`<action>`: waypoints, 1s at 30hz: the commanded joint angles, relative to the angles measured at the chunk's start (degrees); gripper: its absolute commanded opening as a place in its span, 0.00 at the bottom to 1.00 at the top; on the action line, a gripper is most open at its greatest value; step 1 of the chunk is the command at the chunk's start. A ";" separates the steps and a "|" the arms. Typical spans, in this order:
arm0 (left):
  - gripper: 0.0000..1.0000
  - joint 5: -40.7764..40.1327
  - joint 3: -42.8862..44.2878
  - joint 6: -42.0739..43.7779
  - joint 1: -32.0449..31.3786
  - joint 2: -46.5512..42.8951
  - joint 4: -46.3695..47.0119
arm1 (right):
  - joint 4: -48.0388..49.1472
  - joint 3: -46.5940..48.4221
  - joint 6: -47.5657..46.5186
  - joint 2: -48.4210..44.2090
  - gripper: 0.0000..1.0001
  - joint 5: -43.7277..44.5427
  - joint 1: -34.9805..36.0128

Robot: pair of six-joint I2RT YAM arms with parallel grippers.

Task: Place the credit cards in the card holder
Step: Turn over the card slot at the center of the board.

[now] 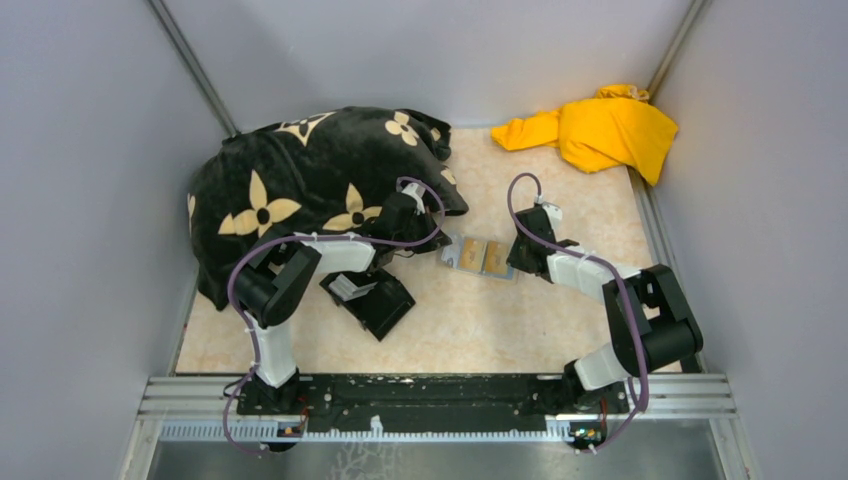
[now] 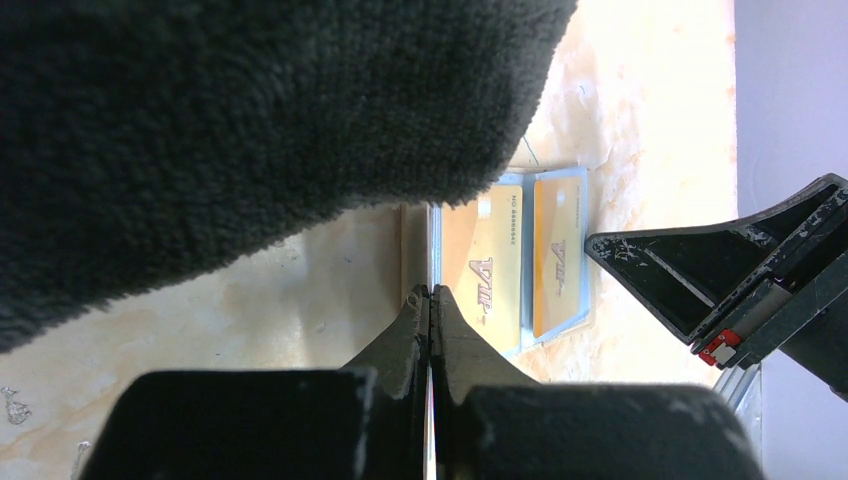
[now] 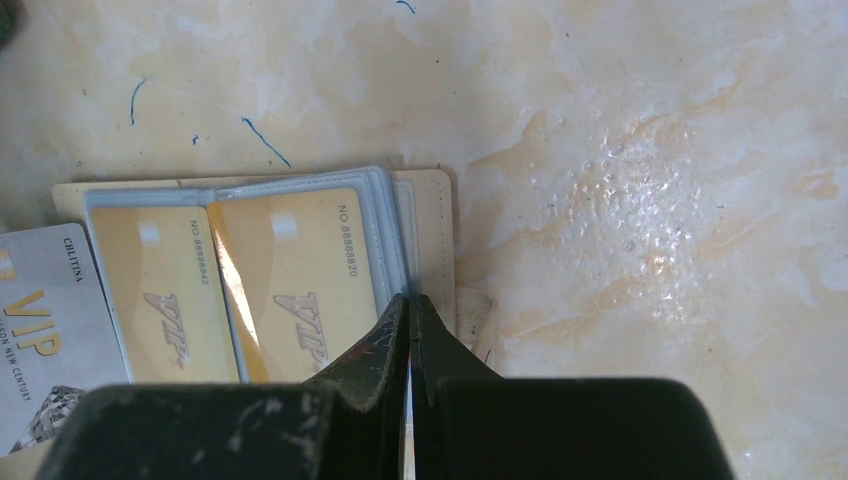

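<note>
The tan card holder (image 3: 432, 215) lies open on the marbled table. Two gold-orange credit cards (image 3: 300, 280) (image 3: 160, 295) sit inside its clear sleeves. A light VIP credit card (image 3: 40, 330) is held in my left gripper at the holder's left end. My right gripper (image 3: 410, 300) is shut, tips down at the holder's right edge beside the clasp tab (image 3: 480, 315). At the holder's (image 2: 413, 250) opposite edge my left gripper (image 2: 430, 292) is shut too, next to the gold cards (image 2: 485, 265). The light card's thin edge shows between the left fingers, and a clear sleeve's edge runs into the right fingertips. From above, the grippers (image 1: 440, 244) (image 1: 513, 262) flank the cards (image 1: 482, 257).
A black blanket with gold flowers (image 1: 300, 190) is heaped at the back left and overhangs the left wrist view (image 2: 250, 130). A black box (image 1: 375, 298) sits near the left arm. A yellow cloth (image 1: 600, 130) lies at the back right. Grey walls enclose the table.
</note>
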 commanded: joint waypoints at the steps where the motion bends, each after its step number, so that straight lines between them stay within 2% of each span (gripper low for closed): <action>1: 0.00 -0.17 -0.44 0.58 -0.37 -0.74 0.93 | -1.94 -1.80 -0.84 1.10 0.00 1.50 -0.45; 18: 0.00 0.15 0.51 -0.04 -0.55 0.65 -0.08 | -2.05 -1.80 -0.85 1.20 0.00 1.57 -0.45; 30: 0.00 0.14 0.15 -3.75 -0.64 1.03 -0.48 | -1.98 -1.98 -0.85 1.20 0.00 1.51 -0.44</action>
